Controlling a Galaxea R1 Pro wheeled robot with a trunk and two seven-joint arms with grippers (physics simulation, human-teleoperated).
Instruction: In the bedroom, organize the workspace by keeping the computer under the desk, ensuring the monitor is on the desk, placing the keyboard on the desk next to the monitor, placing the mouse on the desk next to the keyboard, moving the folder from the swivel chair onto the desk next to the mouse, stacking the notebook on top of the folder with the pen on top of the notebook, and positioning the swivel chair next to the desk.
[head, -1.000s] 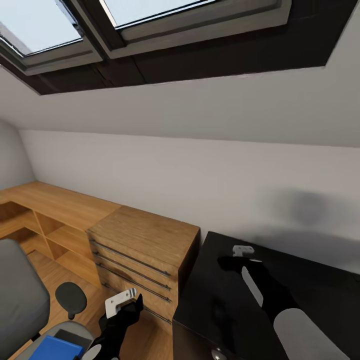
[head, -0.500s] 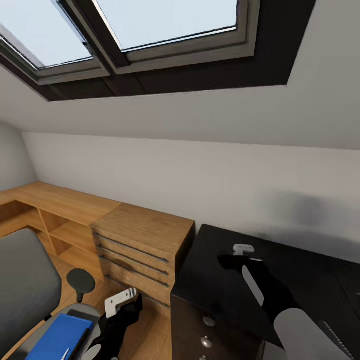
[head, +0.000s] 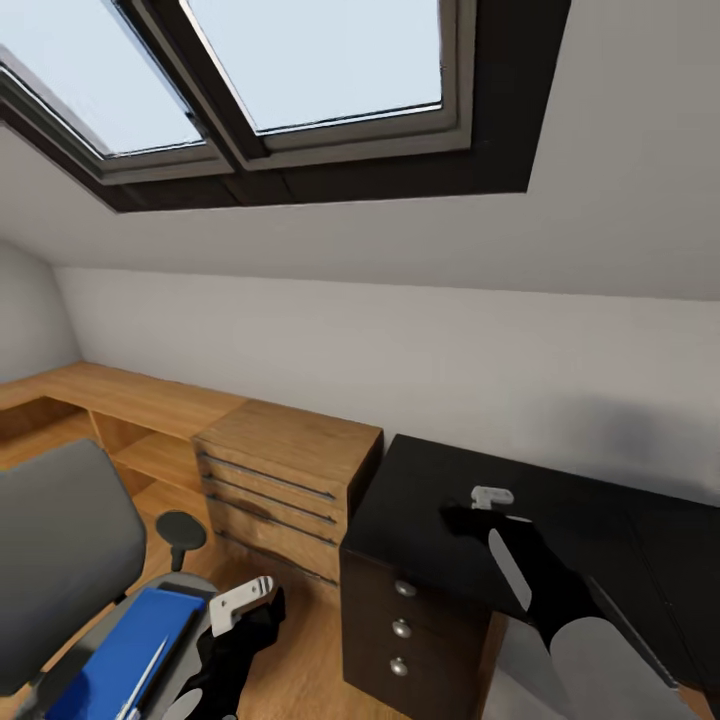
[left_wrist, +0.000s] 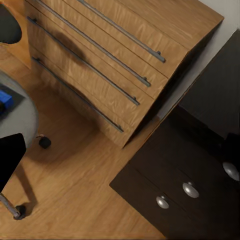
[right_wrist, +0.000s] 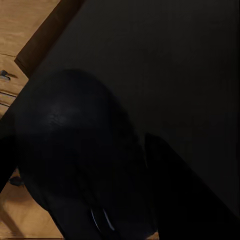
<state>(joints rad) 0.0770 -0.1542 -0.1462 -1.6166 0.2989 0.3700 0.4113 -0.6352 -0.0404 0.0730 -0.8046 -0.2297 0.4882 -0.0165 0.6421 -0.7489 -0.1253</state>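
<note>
Jaws on the right arm (head: 540, 590) look closed on the mouse (right_wrist: 85, 160), which is seen as a big dark round shape right up close in the right wrist view. The mouse is held over the black desk (head: 420, 490), most likely because it is meant to be put down there. No monitor or keyboard can be seen on this end of the desk, so the right spot for the mouse cannot be picked out yet. The left arm (head: 235, 655) is kept low, between the swivel chair (head: 60, 540) and the desk drawers (head: 400, 628). It cannot be told if the left jaws are open or closed, and nothing is seen in them. The blue folder (head: 120, 650) is lying flat on the chair seat with the white pen (head: 145, 680) on top, so it is probably waiting to be moved. A wooden dresser (head: 290, 470) is stood just beside the desk.
</note>
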